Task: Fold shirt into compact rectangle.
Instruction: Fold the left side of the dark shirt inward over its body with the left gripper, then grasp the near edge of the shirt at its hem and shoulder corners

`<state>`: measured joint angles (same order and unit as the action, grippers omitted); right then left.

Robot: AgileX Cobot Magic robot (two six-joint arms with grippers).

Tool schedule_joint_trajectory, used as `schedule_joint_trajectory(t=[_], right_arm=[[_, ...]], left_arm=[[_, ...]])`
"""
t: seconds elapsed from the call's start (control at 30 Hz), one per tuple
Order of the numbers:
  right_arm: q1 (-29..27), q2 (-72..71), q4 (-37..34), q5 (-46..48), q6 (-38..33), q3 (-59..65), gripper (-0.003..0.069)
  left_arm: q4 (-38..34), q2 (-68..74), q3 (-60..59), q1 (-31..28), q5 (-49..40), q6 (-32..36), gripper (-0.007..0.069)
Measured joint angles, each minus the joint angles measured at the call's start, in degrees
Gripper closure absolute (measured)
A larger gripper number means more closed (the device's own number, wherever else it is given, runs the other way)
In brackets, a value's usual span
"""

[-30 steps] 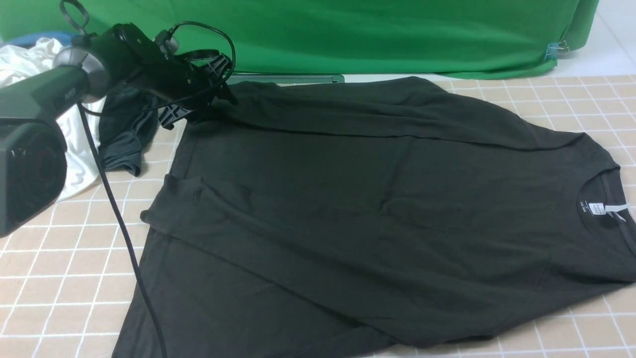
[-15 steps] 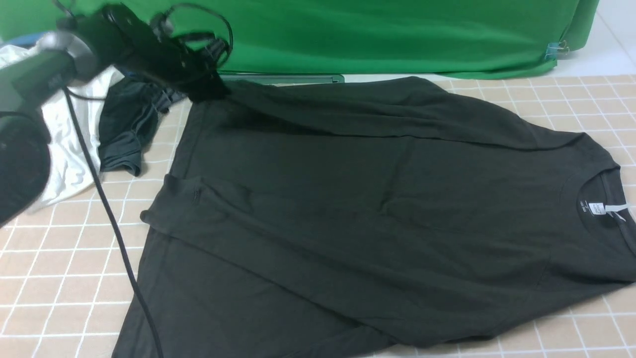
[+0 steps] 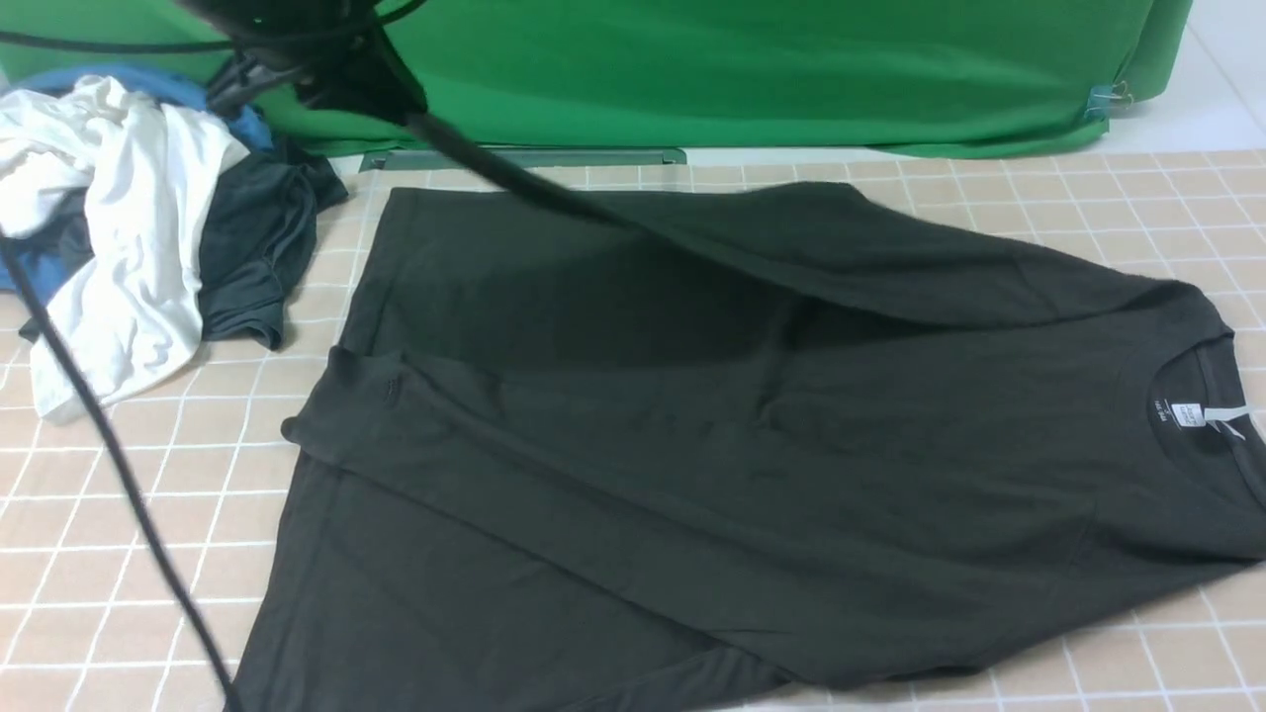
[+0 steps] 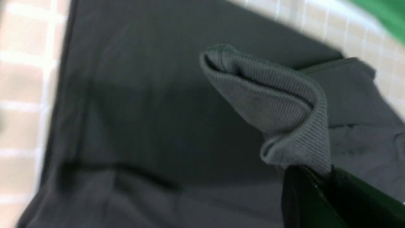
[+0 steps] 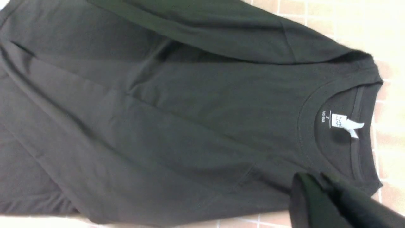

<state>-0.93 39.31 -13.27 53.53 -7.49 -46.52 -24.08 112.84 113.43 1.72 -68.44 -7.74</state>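
While the black shirt (image 3: 692, 445) lies spread on the tiled bench (image 3: 119, 514), collar (image 5: 356, 95) toward the robot's right, the left hand (image 4: 316, 174) pinches its far sleeve's ribbed cuff (image 4: 278, 104) aloft. The right hand (image 5: 319, 185) hovers closed and empty by the collar. The cuff is best carried low across the front without dragging the cloth beneath.

Tan grid tabletop (image 3: 119, 514): black shirt (image 3: 692, 475) spread across middle; white garment (image 3: 129, 247), dark grey garment (image 3: 259, 247) heaped left.

A staged recording set: green backdrop cloth (image 3: 742, 69) behind checked tabletop (image 3: 1137, 188).
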Motion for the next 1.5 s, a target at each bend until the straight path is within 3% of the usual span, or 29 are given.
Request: schedule_joint_trajectory(t=[0.23, 0.47, 0.67, 0.83, 0.87, 1.07, 1.27, 1.5], right_arm=[[0.0, 0.1, 0.1, 0.6, -0.7, 0.0, 0.0627], [0.0, 0.5, 0.1, 0.3, -0.8, 0.0, 0.0627], [0.0, 1.0, 0.1, 0.3, -0.9, 0.0, 0.0627], [0.0, 1.1, 0.1, 0.3, -0.9, 0.0, 0.0627], [0.0, 1.1, 0.1, 0.3, -0.9, 0.0, 0.0627], [0.0, 2.1, 0.1, 1.5, -0.9, -0.1, 0.0627], [0.0, 4.7, 0.1, 3.4, -1.0, -0.4, 0.0627], [0.0, 7.4, 0.2, 5.1, -1.0, -0.4, 0.0627]], left_arm=[[8.8, -9.5, -18.4, 1.1, -0.1, -5.0, 0.0594], [10.2, -13.1, -41.4, 1.2, 16.1, -7.2, 0.0594], [12.1, -12.7, -47.0, 1.2, 22.1, -7.2, 0.0578], [13.4, -12.6, -46.4, 1.2, 21.3, -7.2, 0.0452], [13.9, -12.6, -44.8, 1.2, 19.9, -7.2, 0.0386], [18.6, -12.7, -35.6, 1.2, 9.3, -7.2, 0.0157], [19.8, -12.8, -33.1, 1.2, 0.3, -7.2, 0.0080], [17.8, -16.0, -46.8, 1.2, -0.8, -10.4, 0.0069]])
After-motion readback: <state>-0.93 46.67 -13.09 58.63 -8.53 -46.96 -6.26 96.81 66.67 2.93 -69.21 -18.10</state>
